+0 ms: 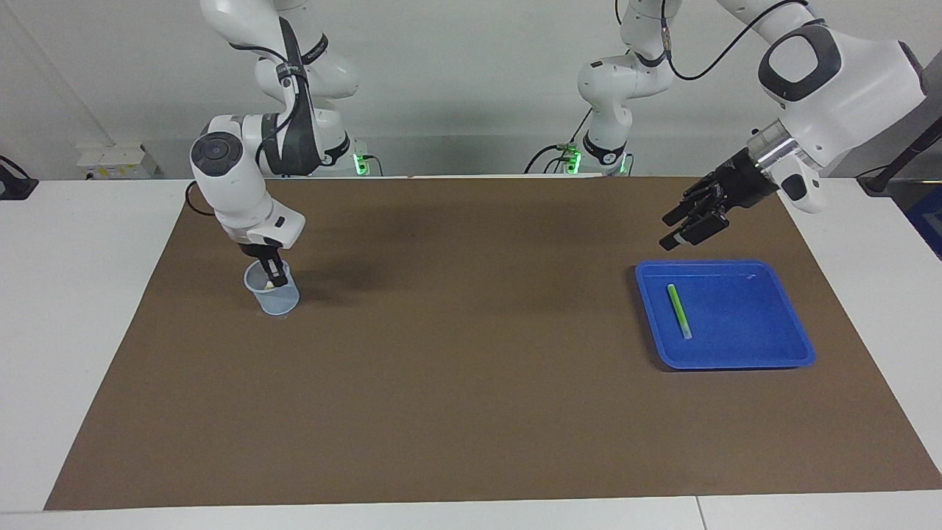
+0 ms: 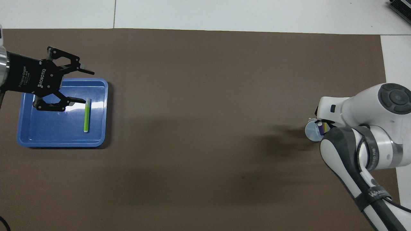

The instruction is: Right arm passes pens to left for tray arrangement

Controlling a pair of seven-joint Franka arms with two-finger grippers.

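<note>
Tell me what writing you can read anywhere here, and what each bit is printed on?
"ROBOTIQ": white letters on the black body of the left gripper, raised over the blue tray.
A smaller line printed beside it: too small to read.
White letters on the dark band of the right arm: cut off, not readable.
Lettered bands on both arms in the facing view: too small to read.
</note>
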